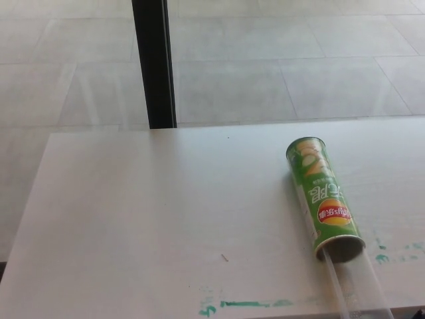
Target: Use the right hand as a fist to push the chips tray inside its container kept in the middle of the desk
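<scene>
The green can (324, 198) lies on its side at the frame's right on the white desk (153, 212), its clear tray (358, 289) sticking out of the open end toward the lower right corner. Its long axis runs from upper middle down to the right; green paint smears (246, 304) mark the near edge, nothing blocks it. Neither hand shows, so finger state cannot be told.

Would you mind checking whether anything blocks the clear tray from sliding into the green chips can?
Nothing visible does. The clear tray sticks straight out of the open mouth of the green chips can, which lies on its side on the desk. Neither hand is in view.
</scene>
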### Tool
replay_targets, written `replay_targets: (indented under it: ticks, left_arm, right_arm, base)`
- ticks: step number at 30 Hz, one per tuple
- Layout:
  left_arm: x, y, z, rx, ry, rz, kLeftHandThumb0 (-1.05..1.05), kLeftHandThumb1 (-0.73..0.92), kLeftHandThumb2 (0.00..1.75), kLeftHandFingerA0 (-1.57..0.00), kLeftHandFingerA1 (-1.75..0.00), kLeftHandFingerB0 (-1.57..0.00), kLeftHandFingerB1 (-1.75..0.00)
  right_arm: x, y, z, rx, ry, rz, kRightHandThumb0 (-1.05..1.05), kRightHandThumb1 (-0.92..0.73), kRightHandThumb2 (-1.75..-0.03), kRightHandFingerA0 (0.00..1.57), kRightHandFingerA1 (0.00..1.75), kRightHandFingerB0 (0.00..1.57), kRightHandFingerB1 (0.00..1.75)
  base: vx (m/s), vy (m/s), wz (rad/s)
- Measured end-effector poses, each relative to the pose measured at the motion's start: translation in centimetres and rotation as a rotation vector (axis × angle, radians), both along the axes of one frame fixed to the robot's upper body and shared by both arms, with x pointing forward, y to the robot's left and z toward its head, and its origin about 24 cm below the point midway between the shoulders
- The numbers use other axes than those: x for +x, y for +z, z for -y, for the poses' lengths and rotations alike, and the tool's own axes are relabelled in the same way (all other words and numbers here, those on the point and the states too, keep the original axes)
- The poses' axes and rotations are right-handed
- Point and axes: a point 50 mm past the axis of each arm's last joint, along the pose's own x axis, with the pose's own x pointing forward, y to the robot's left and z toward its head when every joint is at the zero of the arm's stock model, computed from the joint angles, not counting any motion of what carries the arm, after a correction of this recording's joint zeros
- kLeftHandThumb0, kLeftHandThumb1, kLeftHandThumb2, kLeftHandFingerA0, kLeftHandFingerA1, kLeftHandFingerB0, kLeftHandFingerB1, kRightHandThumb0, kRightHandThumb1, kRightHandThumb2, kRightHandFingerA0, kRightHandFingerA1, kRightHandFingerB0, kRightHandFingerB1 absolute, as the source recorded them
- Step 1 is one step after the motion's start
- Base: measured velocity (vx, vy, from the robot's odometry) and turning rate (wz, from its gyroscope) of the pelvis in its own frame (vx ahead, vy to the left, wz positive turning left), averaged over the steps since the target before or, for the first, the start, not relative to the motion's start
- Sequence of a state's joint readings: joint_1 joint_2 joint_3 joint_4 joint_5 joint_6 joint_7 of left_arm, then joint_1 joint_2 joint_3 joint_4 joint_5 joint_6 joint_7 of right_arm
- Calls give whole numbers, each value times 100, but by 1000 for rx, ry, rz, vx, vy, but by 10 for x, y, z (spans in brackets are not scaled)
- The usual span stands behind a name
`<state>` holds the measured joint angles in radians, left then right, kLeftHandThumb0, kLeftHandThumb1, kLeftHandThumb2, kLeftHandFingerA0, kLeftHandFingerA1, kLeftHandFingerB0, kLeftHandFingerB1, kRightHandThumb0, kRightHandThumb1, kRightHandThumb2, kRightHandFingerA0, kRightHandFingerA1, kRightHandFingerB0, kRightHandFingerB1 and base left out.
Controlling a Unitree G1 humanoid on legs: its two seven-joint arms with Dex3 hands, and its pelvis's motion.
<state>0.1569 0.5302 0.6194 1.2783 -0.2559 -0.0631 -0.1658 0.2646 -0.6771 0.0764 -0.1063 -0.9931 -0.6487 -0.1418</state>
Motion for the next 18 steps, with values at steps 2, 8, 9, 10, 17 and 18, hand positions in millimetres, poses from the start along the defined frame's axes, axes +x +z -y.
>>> replay_targets:
  ticks: [2,8,9,10,17,18]
  left_arm:
    - [-1,0,0,2,-1,-5,-83,57,135,-87,-130,0,-76]
    - [-4,5,-5,16,0,-10,-92,55,136,-109,-145,-5,-82]
    - [-4,6,-6,20,-2,-11,-90,55,135,-108,-143,-3,-81]
    - [-4,6,-6,23,-4,-11,-90,55,135,-108,-143,-3,-81]
    - [-7,7,-6,32,-17,-15,-80,48,129,-111,-140,-7,-79]
    - [-7,7,-7,32,-19,-14,-80,48,129,-111,-140,-7,-79]
  right_arm:
    - [2,-1,1,-32,-5,6,-78,-91,-72,89,161,65,49]
    - [8,-8,8,-137,-12,21,-77,-92,-68,91,156,69,50]
    - [8,-9,8,-143,-13,24,-77,-92,-67,91,153,66,51]
    - [8,-10,8,-144,-13,27,-77,-92,-67,91,153,66,51]
    - [11,-13,5,-130,4,62,-74,-92,-70,86,162,65,52]
    - [12,-13,4,-125,6,68,-74,-92,-70,86,162,65,52]
  base:
    - [0,0,0]
    - [0,0,0]
    - [0,0,0]
    - [0,0,0]
    - [0,0,0]
    - [0,0,0]
